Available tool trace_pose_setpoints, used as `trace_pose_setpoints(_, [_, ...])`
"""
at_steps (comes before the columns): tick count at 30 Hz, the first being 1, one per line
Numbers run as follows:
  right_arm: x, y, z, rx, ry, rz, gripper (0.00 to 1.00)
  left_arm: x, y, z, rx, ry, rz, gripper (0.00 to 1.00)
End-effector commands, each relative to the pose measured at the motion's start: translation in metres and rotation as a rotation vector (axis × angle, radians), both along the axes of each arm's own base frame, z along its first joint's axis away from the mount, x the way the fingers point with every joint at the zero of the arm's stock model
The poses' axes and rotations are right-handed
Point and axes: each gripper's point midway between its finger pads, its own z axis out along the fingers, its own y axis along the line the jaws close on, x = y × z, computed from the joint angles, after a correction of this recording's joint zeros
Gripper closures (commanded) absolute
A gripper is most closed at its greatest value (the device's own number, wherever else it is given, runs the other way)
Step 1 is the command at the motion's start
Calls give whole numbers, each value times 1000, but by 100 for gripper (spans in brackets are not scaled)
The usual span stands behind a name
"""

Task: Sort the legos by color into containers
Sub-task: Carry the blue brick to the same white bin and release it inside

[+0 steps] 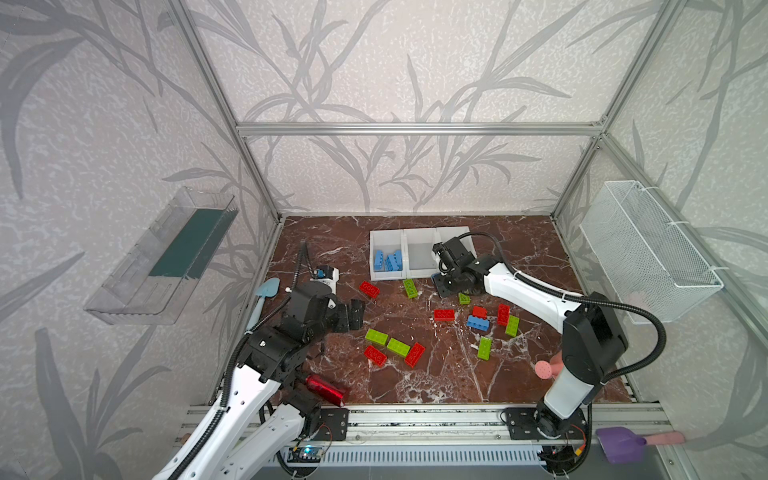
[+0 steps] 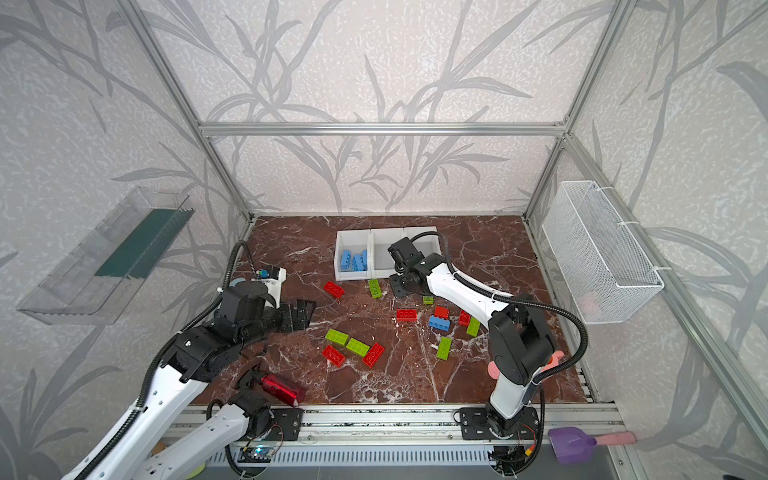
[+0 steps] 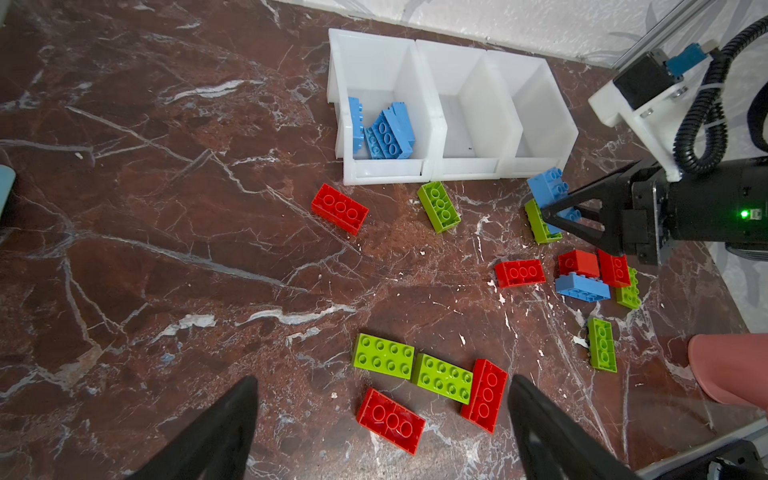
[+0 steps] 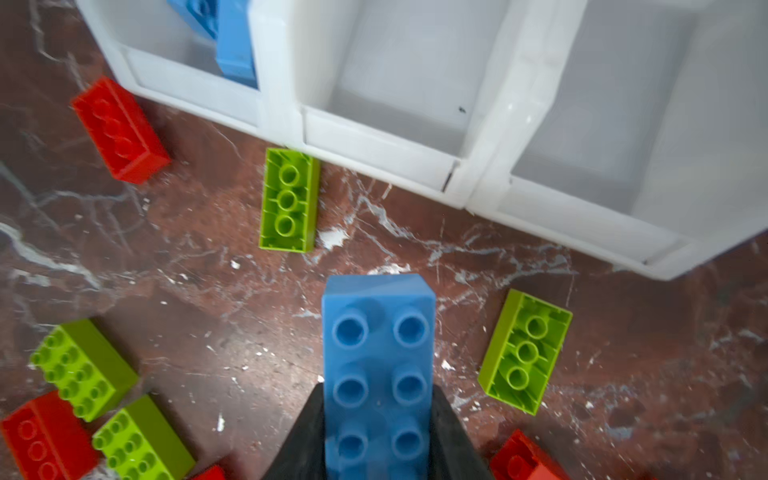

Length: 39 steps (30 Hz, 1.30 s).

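Blue lego (image 4: 378, 332) sits clamped in the right gripper (image 3: 549, 216), just before the containers (image 1: 419, 237) near the counter's (image 1: 324, 249) back edge. Left gripper (image 1: 353, 312) hangs empty, jaws wide apart, over the left side.

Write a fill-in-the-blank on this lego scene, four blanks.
The lego in the right claw is ___.
The left claw is ___, holding nothing.
The middle container is ___.
The metal bottle is ___.
Missing: blue; open; empty; red.
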Motion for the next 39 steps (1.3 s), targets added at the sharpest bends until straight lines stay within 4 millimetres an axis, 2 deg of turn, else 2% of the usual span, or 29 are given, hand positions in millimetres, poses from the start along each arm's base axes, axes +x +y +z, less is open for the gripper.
trace_pose_setpoints(1, [11,29,28,118,-55,47,86,-2,12,4,32,-39,39,1])
trace_pose_setpoints(5, [27,51,44,161,-84,70,86,-3,22,9,35,-77,87,1])
trace_pose_setpoints(10, [48,76,48,179,-85,98,86,-6,23,12,2,-102,95,1])
trace_pose_setpoints(14, [66,92,44,181,-83,105,86,-7,25,13,-8,-116,103,1])
trace_pose_setpoints(21, [85,121,36,196,-68,130,86,-7,31,15,17,-121,125,1])
trace_pose_setpoints(31, [115,149,23,199,-57,132,83,-8,22,10,21,-87,73,1])
trace_pose_setpoints(35, [121,155,16,191,-47,130,78,-8,21,10,22,-88,67,1])
trace_pose_setpoints(39, [124,157,13,195,-42,121,62,-9,21,10,26,-87,60,1])
